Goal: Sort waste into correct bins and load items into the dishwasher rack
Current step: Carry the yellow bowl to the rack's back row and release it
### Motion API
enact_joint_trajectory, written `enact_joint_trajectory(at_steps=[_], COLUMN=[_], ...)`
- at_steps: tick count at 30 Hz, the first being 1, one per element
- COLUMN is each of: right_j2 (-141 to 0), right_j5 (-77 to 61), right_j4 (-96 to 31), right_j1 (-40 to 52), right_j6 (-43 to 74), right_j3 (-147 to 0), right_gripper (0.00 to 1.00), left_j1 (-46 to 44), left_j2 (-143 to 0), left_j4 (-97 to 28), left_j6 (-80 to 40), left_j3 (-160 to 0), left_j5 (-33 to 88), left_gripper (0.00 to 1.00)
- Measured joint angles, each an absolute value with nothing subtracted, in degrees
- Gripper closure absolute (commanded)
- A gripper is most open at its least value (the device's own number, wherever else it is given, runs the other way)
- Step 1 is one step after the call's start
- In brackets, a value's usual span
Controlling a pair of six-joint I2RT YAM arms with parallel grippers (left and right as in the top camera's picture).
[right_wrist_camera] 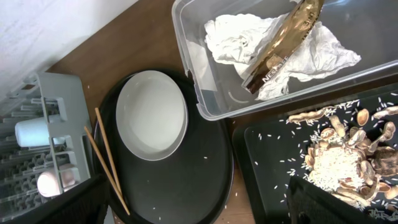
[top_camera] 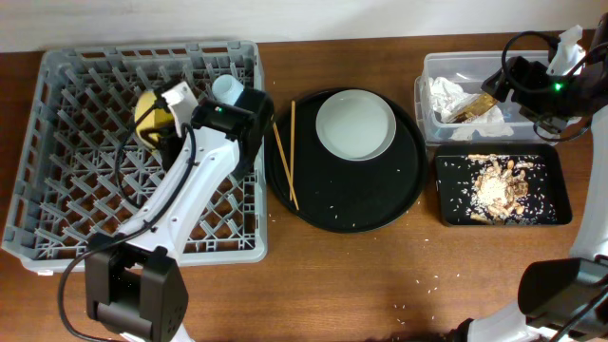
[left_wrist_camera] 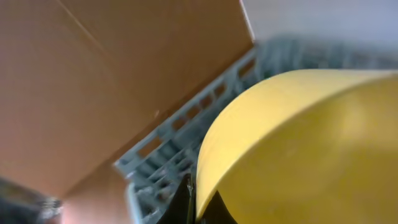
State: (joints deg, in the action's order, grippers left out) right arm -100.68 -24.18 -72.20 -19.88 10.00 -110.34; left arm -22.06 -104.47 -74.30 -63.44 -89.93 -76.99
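Note:
My left gripper [top_camera: 163, 116] is shut on the rim of the yellow bowl [top_camera: 148, 112] and holds it on edge over the grey dishwasher rack [top_camera: 57, 190]. In the left wrist view the bowl [left_wrist_camera: 298, 149] fills the lower right of the frame, with the fingers [left_wrist_camera: 194, 204] pinched on its rim. My right gripper [right_wrist_camera: 202, 208] is open and empty, high above the clear tub. The pale plate [top_camera: 355, 123] and two chopsticks [top_camera: 285, 157] lie on that tray. The clear tub [top_camera: 427, 104] holds napkins [right_wrist_camera: 249, 37] and the gold wrapper [right_wrist_camera: 283, 43]. The black rectangular tray [top_camera: 560, 204] holds food scraps [top_camera: 499, 185].
The large round black tray [top_camera: 380, 204] sits between the rack and the bins. A light-blue cup [top_camera: 226, 88] and a pinkish cup [right_wrist_camera: 53, 182] stand in the rack's right edge. Rice crumbs are scattered on the wooden table [top_camera: 380, 285].

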Motion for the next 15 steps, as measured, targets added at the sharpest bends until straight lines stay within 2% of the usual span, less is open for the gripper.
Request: enact_joint_trajectory(at_steps=[4, 7, 9, 12, 15], right_j2=[-100.7, -100.7, -100.7, -100.7, -100.7], right_j5=[-24.0, -23.9, -23.9, -23.8, -23.8], right_j4=[-72.4, -72.5, -72.7, -72.8, -72.7], right_j1=[-19.9, -19.9, -19.9, -19.8, -19.8], right_j6=[10.0, 10.0, 10.0, 10.0, 10.0], right_j3=[-110.3, -110.3, -110.2, -110.1, -110.1], right_gripper=[0.08, 0.08, 0.08, 0.08, 0.08], left_j1=[-21.5, -20.0, -18.2, -15.5, -13.3], left_j2=[-105.7, -110.0, -114.2, -117.7, -118.3], left_j4=[-57.2, -35.0, -20.4, -5.0, 3.6], left_j6=[-58.3, -44.0, -29.0, -9.8, 4.8], left_j3=[-89.8, -90.1, -90.0, -89.4, -89.4], left_j5=[-80.1, -81.3, -81.6, -79.0, -75.2], left_gripper=[1.00, 1.00, 1.00, 1.00, 1.00])
